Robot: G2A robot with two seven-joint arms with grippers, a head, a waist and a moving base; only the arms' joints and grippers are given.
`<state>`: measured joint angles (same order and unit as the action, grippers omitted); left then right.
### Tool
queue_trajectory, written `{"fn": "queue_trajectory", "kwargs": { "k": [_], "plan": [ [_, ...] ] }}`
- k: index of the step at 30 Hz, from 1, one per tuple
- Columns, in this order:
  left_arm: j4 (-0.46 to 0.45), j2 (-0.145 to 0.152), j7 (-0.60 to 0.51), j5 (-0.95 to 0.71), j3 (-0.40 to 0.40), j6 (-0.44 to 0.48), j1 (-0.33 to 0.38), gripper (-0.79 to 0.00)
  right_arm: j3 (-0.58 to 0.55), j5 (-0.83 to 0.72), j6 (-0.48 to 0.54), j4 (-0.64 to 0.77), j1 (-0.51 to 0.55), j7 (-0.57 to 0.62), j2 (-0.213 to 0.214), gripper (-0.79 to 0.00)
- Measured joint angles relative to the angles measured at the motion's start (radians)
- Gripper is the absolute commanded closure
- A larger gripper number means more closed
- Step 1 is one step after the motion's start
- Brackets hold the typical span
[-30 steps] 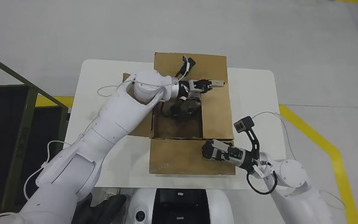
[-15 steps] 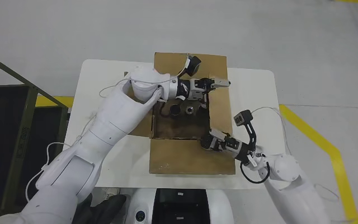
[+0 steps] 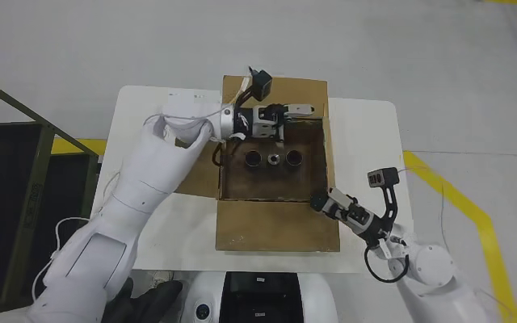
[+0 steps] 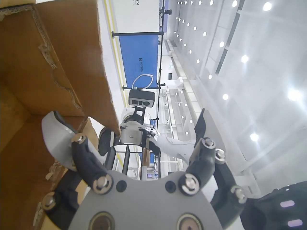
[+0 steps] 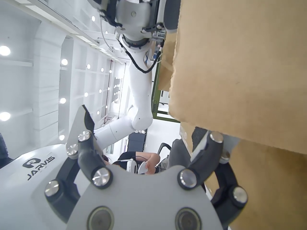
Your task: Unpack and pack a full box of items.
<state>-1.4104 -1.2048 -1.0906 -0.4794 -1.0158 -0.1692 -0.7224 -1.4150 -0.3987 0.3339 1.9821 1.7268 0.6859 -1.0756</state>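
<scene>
**Apparently between unpacking and packing, nothing gripped**

Both arms are working at the open box (image 3: 275, 226) on the table (image 3: 363, 121). The left gripper (image 4: 129, 132) is hanging spread wide, with a corner of the side flap (image 4: 72, 60) poking between its fingers. The right gripper (image 5: 144, 130) is gaping too, one finger tucked at the cardboard's edge. I'm guessing flap handling is under way, so next the side flap should fall open outward as the left gripper draws back. Three round items (image 3: 275, 157) are sitting inside, and I can't make out what they are.
</scene>
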Motion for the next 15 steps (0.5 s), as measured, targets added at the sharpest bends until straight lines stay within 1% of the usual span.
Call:
{"fn": "queue_trajectory", "kwargs": {
  "k": [6,11,15],
  "plan": [
    [-0.094,0.038,-0.054,0.014,-0.130,-0.007,-0.067,-0.785,-0.070,-0.031,0.054,0.011,0.054,-0.026,0.003,-0.785],
    [-0.157,0.064,-0.097,0.024,-0.231,-0.001,-0.117,-0.785,-0.109,-0.041,0.058,0.011,0.076,-0.070,0.003,-0.785],
    [-0.196,0.082,-0.130,0.043,-0.294,0.013,-0.156,-0.785,-0.124,-0.047,0.059,0.000,0.080,-0.102,0.001,-0.785]
  ]
}}
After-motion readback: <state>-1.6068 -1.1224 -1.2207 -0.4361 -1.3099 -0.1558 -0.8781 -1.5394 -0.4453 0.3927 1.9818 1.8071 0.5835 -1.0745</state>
